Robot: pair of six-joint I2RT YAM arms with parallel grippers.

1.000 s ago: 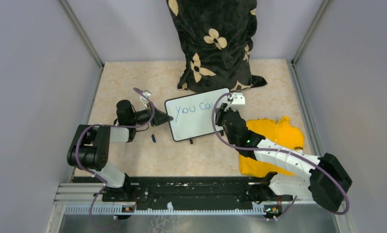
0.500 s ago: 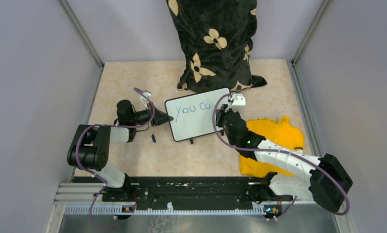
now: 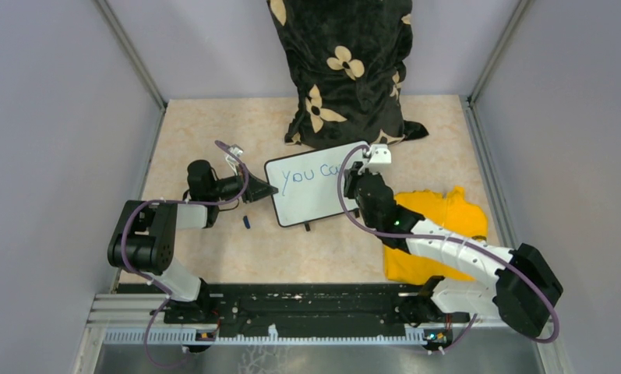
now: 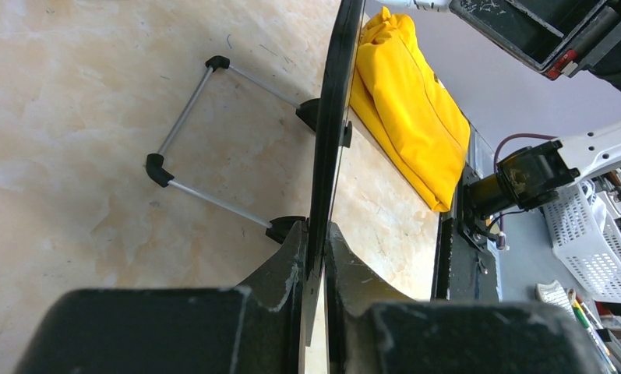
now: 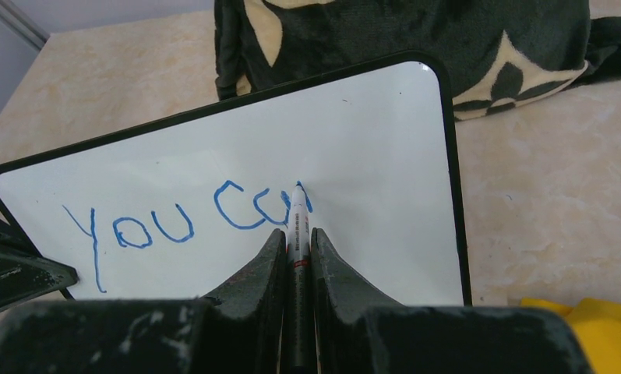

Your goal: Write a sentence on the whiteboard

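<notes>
Shifted farther, right fingers (image 5: 260, 273) clamp the marker (image 5: 297, 226), sentence (image 5: 174, 226) reading "You ca" (left fingers (image 4: 280, 273) pinch whiteboard (image 5: 369, 140)).

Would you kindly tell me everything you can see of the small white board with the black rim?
The small white rectangular whiteboard has a thin black rim, rounded corners and a smooth face. It sits mid-table, backed by a metal-rod stand with black joints. Blue handwriting reads "You" and an unfinished second word. The left gripper clamps its left edge; the white marker in the right gripper touches its face.
</notes>
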